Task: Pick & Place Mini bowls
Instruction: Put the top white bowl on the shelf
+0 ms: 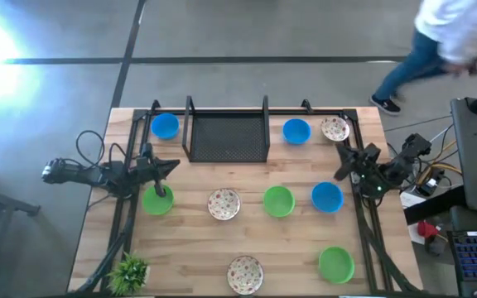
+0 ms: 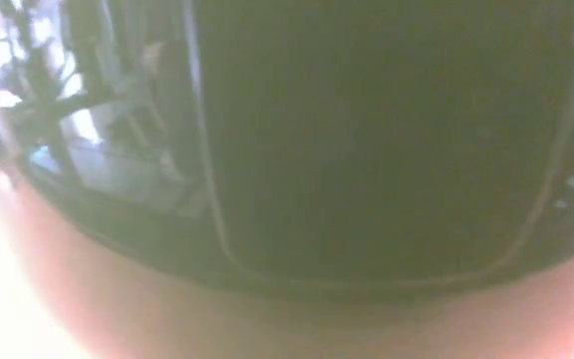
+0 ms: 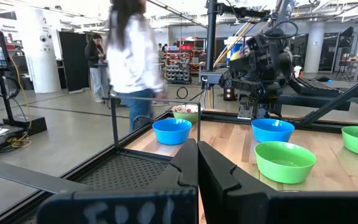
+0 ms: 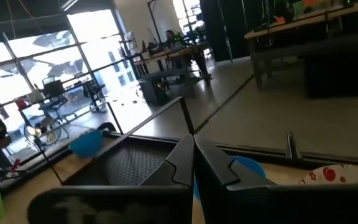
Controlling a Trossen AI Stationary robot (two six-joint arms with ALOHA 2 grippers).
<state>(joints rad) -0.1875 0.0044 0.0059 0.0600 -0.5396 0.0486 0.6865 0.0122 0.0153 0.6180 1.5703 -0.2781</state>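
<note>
High view: the table (image 1: 247, 240) carries my empty mesh tray (image 1: 228, 136) at its far edge, nine mini bowls (image 1: 278, 201) scattered loose around it. My left gripper (image 1: 169, 166) and right gripper (image 1: 340, 171) wait pinched closed, holding nothing. Nothing looks placed yet.

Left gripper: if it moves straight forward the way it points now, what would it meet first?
Probably the black wire-mesh tray: the shut left gripper points across its near corner toward a blue bowl beyond; depth is unclear.
</note>
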